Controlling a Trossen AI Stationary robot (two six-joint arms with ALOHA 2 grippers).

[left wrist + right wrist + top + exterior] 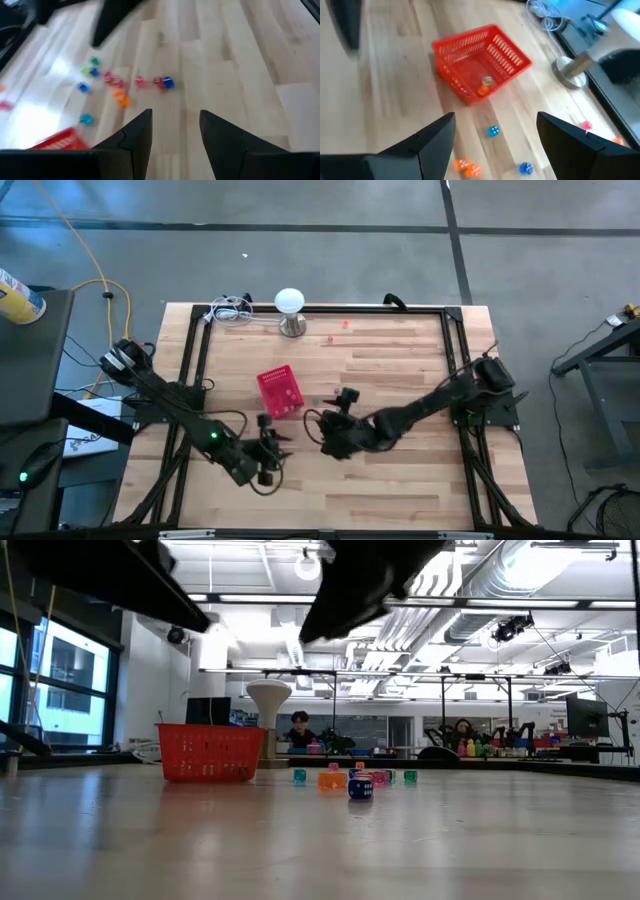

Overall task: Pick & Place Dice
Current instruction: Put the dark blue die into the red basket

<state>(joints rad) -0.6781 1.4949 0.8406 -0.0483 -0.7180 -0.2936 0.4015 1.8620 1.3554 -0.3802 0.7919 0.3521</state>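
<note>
Several tiny dice (120, 82) in blue, pink, orange and green lie scattered on the wooden table (400, 480), next to a small red mesh basket (280, 392). The basket (479, 62) stands flat with its opening up, and one orange die (485, 87) lies inside it. More dice (493, 131) lie on the wood in front of it. My left gripper (175, 117) hovers open above the table near the dice, nothing between its fingers. My right gripper (495, 120) hovers open above the dice, pointing toward the basket. In the high view both grippers (285, 443) (322, 420) are near the table's middle.
A white dome-topped stand on a metal foot (290, 310) and a bundle of white cable (232, 310) sit at the far edge. Black frame rails (455, 360) run along the table's sides. People sit in the room beyond (298, 728).
</note>
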